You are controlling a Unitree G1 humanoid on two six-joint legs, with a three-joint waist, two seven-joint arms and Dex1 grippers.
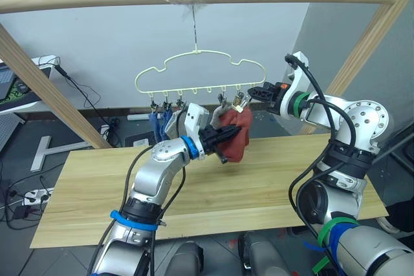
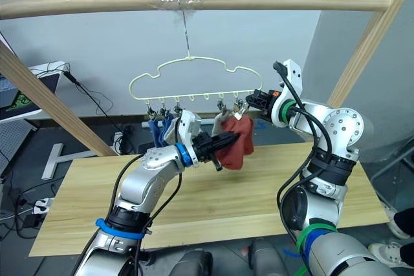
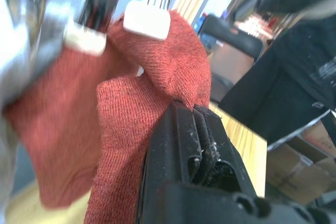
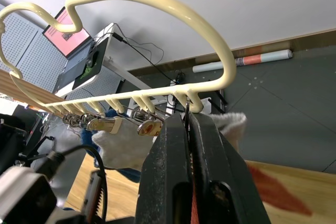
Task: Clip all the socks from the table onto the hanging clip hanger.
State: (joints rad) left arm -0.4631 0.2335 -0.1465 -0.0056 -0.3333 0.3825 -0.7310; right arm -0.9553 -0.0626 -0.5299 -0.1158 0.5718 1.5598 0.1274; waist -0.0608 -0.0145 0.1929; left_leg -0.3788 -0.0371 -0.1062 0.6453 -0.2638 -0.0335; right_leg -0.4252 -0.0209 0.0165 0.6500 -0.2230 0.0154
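The left tool (image 1: 234, 131) is pinching a rust-red sock (image 1: 237, 138) above the bare surface (image 1: 272, 179), lifting it under the clip hanger (image 1: 200, 72). Behind, the right tool (image 1: 256, 91), pressed together, is squeezing the end clip (image 1: 242, 101); if either slips, the sock could be dropping.

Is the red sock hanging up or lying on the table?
Neither yet: the left gripper holds the red sock up just under the hanger's end clip, above the table.

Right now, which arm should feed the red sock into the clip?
Left. The left gripper is shut on the rust-red sock just under the clips, while the right gripper squeezes the end clip, holding it open.
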